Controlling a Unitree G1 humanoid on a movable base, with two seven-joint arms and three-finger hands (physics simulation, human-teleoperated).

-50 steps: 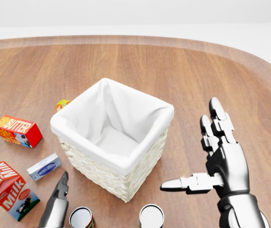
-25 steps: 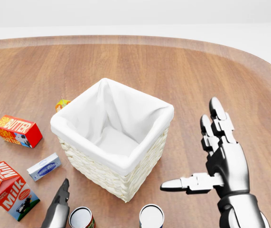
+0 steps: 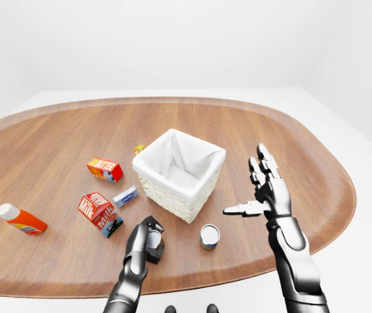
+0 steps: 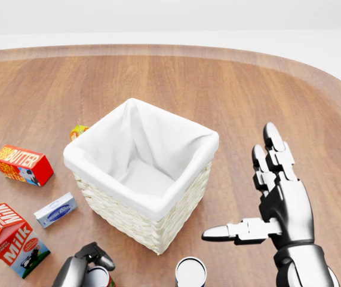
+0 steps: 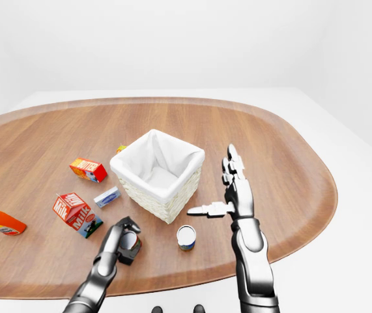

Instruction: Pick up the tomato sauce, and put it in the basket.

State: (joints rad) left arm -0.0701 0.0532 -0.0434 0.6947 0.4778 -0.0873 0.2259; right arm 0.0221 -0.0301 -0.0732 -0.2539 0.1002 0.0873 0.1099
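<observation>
The tomato sauce can, red-labelled with a pale lid, stands near the table's bottom edge, below and left of the basket. My left hand has its fingers curled round the can; in the head view only a sliver of the can shows under the fingers. The white-lined wicker basket sits mid-table, empty. My right hand hovers open to the right of the basket, thumb pointing left, holding nothing.
A second can stands below the basket. Left of the basket lie a butter box, a milk carton, a small blue-white box and an orange bottle. A small yellow-orange item peeks out behind the basket.
My left hand's fingers, stretched out beside the can before, have sunk and curled round it. The right hand and the basket have not moved.
</observation>
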